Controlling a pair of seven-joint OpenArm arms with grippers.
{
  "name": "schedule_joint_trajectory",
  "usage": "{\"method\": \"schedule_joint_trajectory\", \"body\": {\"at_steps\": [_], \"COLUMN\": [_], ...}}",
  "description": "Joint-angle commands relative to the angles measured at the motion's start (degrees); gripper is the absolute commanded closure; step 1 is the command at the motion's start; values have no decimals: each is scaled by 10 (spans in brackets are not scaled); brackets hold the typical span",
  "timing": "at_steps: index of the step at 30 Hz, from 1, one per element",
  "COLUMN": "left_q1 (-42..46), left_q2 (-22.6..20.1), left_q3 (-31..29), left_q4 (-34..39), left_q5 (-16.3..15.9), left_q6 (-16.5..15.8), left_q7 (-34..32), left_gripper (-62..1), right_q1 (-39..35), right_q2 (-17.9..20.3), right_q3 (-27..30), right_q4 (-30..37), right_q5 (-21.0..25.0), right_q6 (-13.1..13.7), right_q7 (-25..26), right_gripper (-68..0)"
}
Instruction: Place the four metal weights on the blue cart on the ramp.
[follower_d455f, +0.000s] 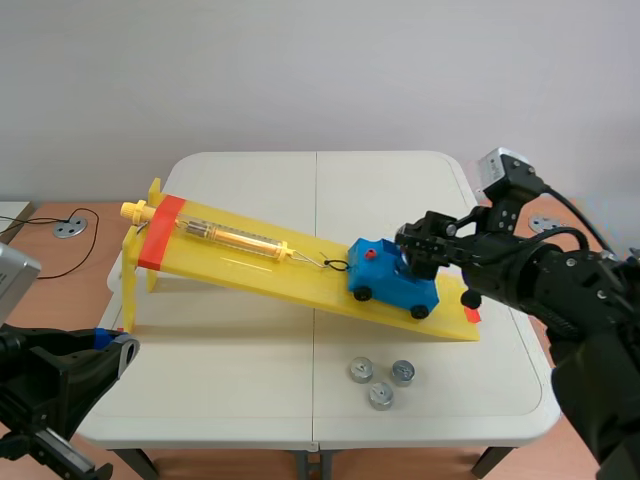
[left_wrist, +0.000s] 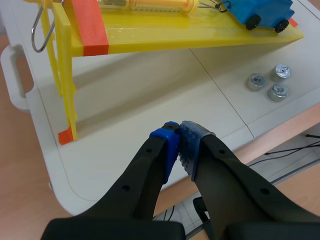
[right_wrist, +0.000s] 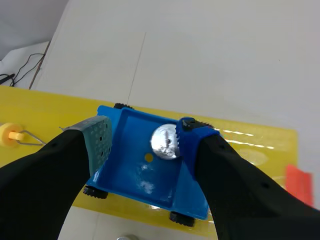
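The blue cart (follower_d455f: 390, 282) stands low on the yellow ramp (follower_d455f: 250, 262), hooked to a spring scale. My right gripper (right_wrist: 145, 139) is open just over the cart's tray (right_wrist: 131, 167). One metal weight (right_wrist: 165, 141) lies in that tray, against my blue-padded finger (right_wrist: 192, 142). In the scene view this gripper (follower_d455f: 422, 250) hovers over the cart's rear. Three more weights (follower_d455f: 380, 383) lie loose on the table in front of the ramp's foot, also in the left wrist view (left_wrist: 271, 82). My left gripper (left_wrist: 179, 146) is shut on nothing near the table's front left corner (follower_d455f: 112, 348), far from the cart (left_wrist: 262, 12).
A yellow spring scale (follower_d455f: 235, 237) lies along the ramp, behind an orange band (follower_d455f: 160, 232). The ramp's raised end rests on thin yellow legs (left_wrist: 65, 95). A wooden side desk at the left holds a grey disc (follower_d455f: 70, 228) and a cable.
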Motion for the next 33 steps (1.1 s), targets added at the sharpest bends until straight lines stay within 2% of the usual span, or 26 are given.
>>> {"method": "schedule_joint_trajectory", "body": {"at_steps": [1, 8, 11, 16, 24, 28, 30, 33], "left_q1": [-3, -3, -3, -3, -10, -13, -13, -13], "left_q2": [4, 4, 4, 4, 4, 4, 4, 4], "left_q3": [-9, -9, -9, -9, -9, -9, -9, -9], "left_q4": [40, 40, 40, 40, 40, 40, 40, 40], "left_q5": [-29, -29, -29, -29, -29, -29, -29, -29], "left_q6": [-14, -14, -14, -14, -14, -14, -14, -14], "left_q7": [-62, -62, -62, -62, -58, -59, -58, -57], "left_gripper": [-31, -31, -31, -31, -31, -31, -31, -31], "right_q1": [19, -59, -95, -158, -253, -289, -299, -300], "right_q2": [50, 117, 145, 180, 215, 220, 220, 218], "right_q3": [13, 21, 21, 21, 21, 20, 12, -15], "right_q4": [112, 215, 255, 315, 398, 411, 410, 410], "right_q5": [38, 40, 58, 61, 60, 59, 45, 1], "right_q6": [35, 38, 43, 43, 43, 43, 43, 42], "right_q7": [69, 51, 42, 32, 11, 5, 5, 12], "right_gripper": [-300, -309, -309, -309, -309, -309, -310, -310]}}
